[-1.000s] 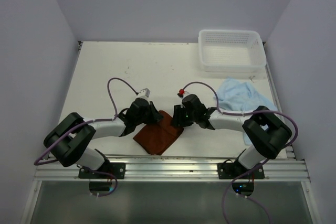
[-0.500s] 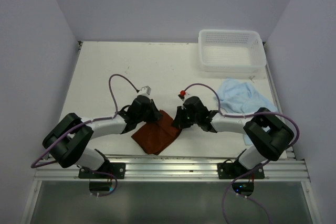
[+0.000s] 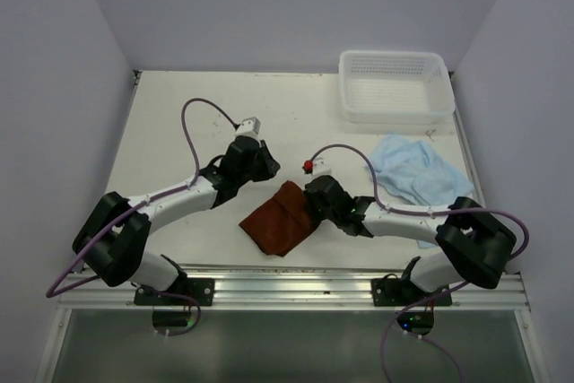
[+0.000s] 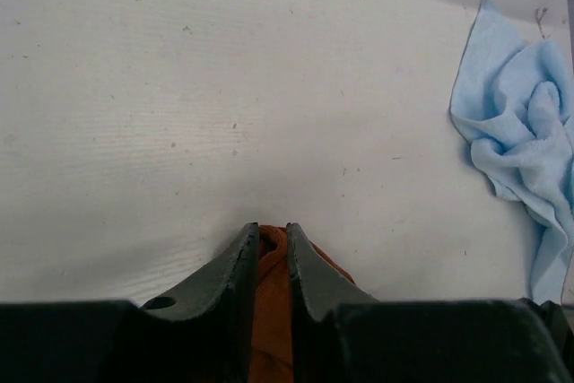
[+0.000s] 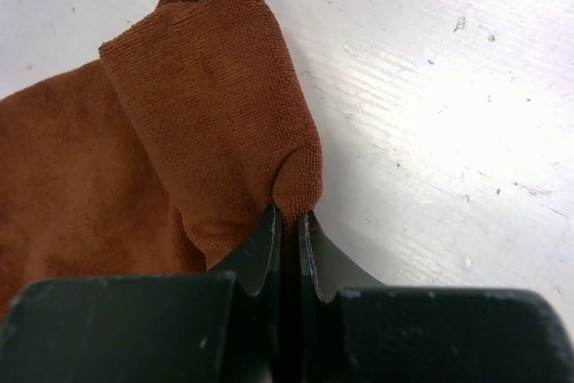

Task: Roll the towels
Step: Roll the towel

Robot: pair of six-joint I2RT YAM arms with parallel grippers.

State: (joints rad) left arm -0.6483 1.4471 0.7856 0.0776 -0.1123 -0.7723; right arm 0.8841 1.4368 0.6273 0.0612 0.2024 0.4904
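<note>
A brown towel (image 3: 278, 220) lies folded on the white table (image 3: 179, 123), near the front middle. My left gripper (image 3: 266, 169) is at its far corner and is raised above the towel (image 4: 271, 311), slightly open and empty. My right gripper (image 3: 313, 206) is at the towel's right edge, shut on a doubled-over fold of the brown cloth (image 5: 206, 105), jaws pinched together (image 5: 289, 214). A crumpled light blue towel (image 3: 411, 168) lies to the right, also in the left wrist view (image 4: 525, 132).
A white plastic basket (image 3: 395, 87) stands at the far right corner. Grey walls close in the table on three sides. A metal rail (image 3: 287, 289) runs along the near edge.
The left gripper has moved away from the near edge. The right gripper has hardly moved across the table. The brown towel has shifted right.
</note>
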